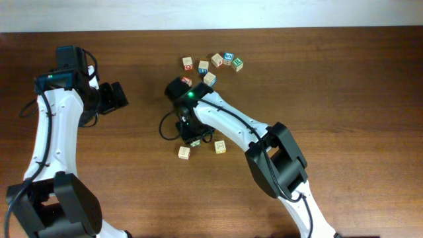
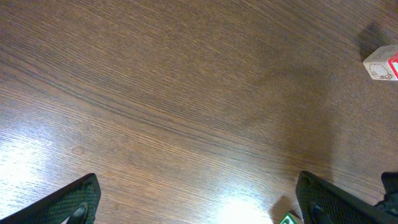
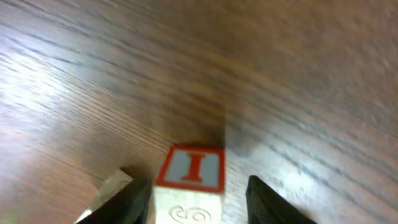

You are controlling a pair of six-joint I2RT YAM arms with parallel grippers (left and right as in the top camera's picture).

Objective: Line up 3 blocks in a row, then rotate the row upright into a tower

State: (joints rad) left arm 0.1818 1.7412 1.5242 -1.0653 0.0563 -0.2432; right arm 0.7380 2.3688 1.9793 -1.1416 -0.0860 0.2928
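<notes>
Two fingers, right gripper (image 3: 199, 200) (image 1: 192, 136): we see them parted and lowered to either side of one cube, with a gap showing at one finger; nothing is lifted or clamped.
Cube between the fingers: small pale wooden alphabet cube with a red-framed letter I on one side, resting on the table; from overhead the gripper hides most of it.
Neighbouring cubes: pale wooden cube with yellow print (image 1: 220, 147) near the gripper, toward the overhead picture's right; pale wooden cube of unresolved print (image 1: 184, 153) near it, toward the picture's lower edge. Both stand apart from the fingers.
Cluster: seven like cubes (image 1: 217, 60) grouped on the far side of the right gripper, the nearest partly hidden by the arm.
Left gripper (image 2: 198, 190) (image 1: 117, 96): we find it spread fully wide, holding nothing, well apart from the cubes.
Left wrist view, bottom edge: corner of a green-printed cube (image 2: 287, 219); we cannot match it to an overhead cube.
Surface: dark brown wood-grain table (image 1: 344, 92).
</notes>
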